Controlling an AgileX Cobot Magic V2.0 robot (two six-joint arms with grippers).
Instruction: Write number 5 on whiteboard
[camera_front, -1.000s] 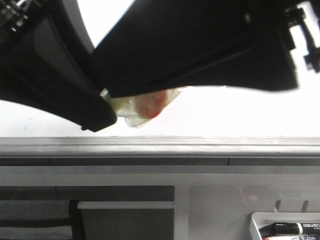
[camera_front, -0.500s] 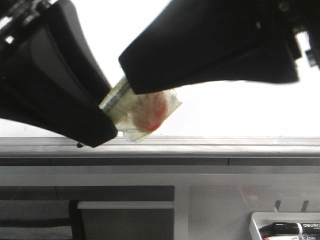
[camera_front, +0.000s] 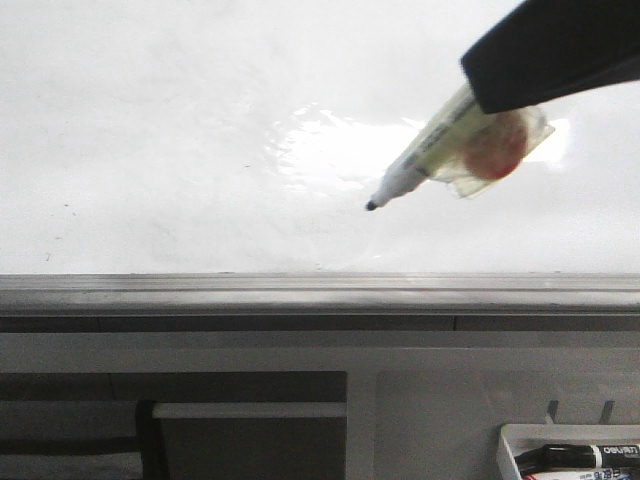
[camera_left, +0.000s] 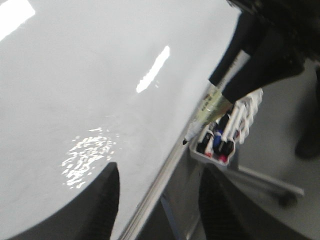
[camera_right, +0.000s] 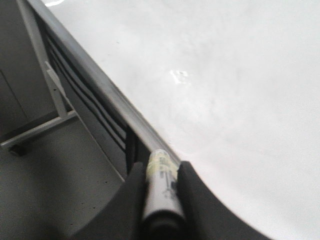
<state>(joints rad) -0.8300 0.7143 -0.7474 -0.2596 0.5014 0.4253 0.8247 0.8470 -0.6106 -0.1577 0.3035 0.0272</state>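
While both black arms blocked the front view a second ago, it is now clear | right claw (camera_right: 161, 182) pinching white black-tipped marker (camera_front: 415, 165), tip hovering near glossy white whiteboard (camera_front: 150, 130) | left claw (camera_left: 157, 192) spread, empty | no number 5 visible; writing not begun

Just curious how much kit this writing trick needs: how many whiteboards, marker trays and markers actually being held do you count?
whiteboard: 1
marker tray: 1
marker held in the right end effector: 1
Total: 3
The markers lying in the tray are too blurred to count.
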